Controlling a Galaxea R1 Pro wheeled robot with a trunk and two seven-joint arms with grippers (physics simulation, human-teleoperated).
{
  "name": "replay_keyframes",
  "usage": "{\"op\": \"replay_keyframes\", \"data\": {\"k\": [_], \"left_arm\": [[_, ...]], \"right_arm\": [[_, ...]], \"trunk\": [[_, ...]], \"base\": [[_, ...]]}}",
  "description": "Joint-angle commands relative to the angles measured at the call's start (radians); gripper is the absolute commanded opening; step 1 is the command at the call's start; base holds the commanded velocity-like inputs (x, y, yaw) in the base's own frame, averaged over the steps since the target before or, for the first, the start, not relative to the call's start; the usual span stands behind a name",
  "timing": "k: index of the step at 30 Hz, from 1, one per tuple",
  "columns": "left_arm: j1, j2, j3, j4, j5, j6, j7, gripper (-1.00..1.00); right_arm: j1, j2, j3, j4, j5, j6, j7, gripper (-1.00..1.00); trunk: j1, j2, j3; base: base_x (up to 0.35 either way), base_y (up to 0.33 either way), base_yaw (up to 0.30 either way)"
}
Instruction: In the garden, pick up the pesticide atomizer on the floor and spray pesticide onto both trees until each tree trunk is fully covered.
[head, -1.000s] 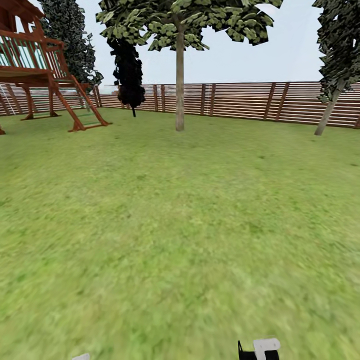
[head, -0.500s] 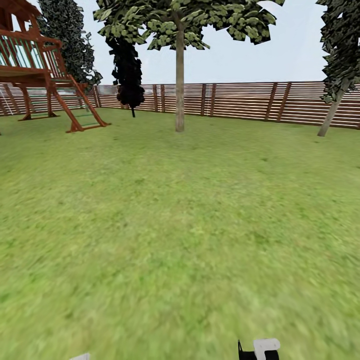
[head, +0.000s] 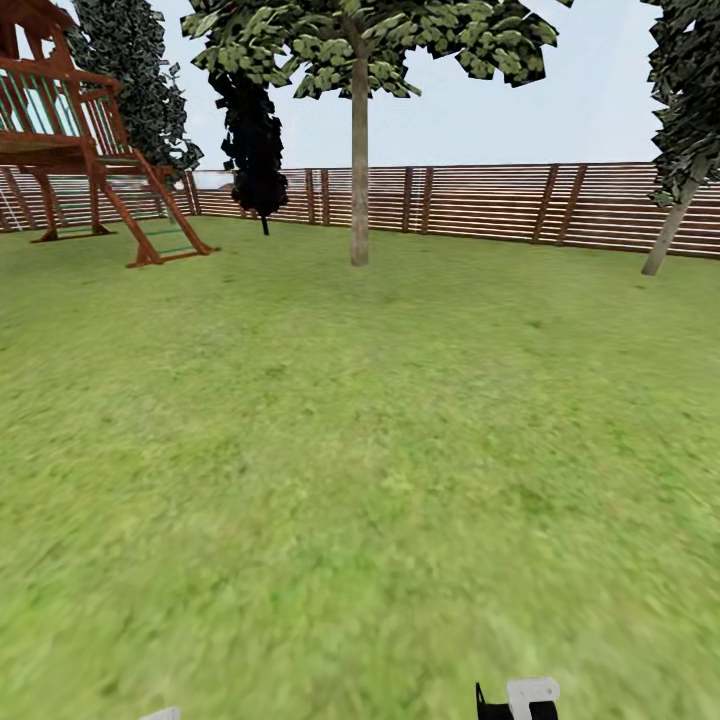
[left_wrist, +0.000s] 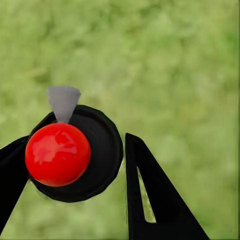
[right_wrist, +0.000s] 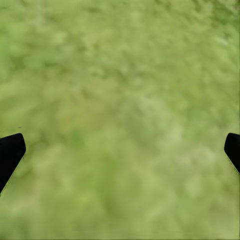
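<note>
Play tower (head: 70, 140) cut by left and top edges. Right tree (head: 685, 130) cut by right edge, crown cropped at top. Middle tree (head: 359, 140) loses crown top at frame edge. Lawn (head: 350, 450) blurred, detail unreadable. At bottom edge we see only scraps of robot parts (head: 518, 700). Atomizer (left_wrist: 75, 152) seen end-on, body hidden. Right gripper (right_wrist: 120, 155) fingertips cropped by edges.

Atomizer (left_wrist: 75, 152) seen top-down: round black body, red cap, grey nozzle, clamped between left pincer (left_wrist: 70, 165) fingers (left_wrist: 150, 195). Pale tree trunk (head: 359, 170) upright on lawn (head: 360, 450).
</note>
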Motion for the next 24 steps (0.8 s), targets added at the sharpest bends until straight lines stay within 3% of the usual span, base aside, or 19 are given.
{"op": "replay_keyframes", "data": {"k": [1, 24], "left_arm": [[-0.001, 0.001, -0.008, -0.001, 0.001, -0.002, 0.008, -1.00], [-0.001, 0.000, -0.009, -0.001, 0.001, -0.002, 0.008, -1.00]], "right_arm": [[0.000, 0.000, 0.008, 0.001, 0.005, 0.000, -0.010, 1.00], [-0.001, 0.000, 0.008, 0.001, 0.005, 0.000, -0.010, 1.00]], "trunk": [[0.000, 0.000, -0.001], [0.000, 0.000, -0.001]], "base": [[0.339, 0.000, 0.000], [0.339, 0.000, 0.000]]}}
